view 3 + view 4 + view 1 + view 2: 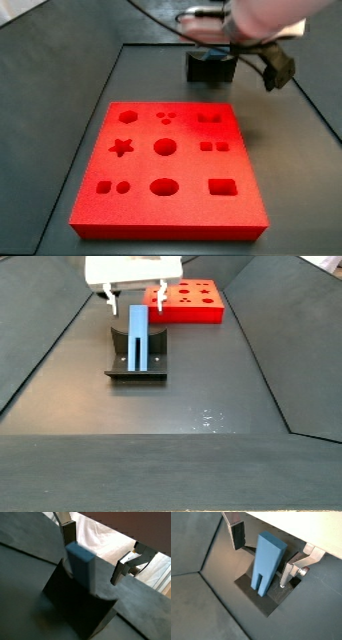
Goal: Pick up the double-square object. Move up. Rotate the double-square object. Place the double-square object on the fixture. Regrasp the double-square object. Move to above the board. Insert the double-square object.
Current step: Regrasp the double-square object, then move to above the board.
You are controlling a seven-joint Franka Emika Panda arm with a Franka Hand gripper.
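Note:
The double-square object is a blue-grey bar standing upright in the notch of the dark fixture. It shows in both wrist views, slotted end down in the fixture. My gripper is open, and its fingers stand on either side of the bar's upper part with a gap on each side. The gripper also shows in both wrist views. The red board lies flat, apart from the fixture.
The board lies just beyond the fixture in a side view. Dark sloping walls enclose the grey floor on both sides. The arm's white body hangs over the fixture.

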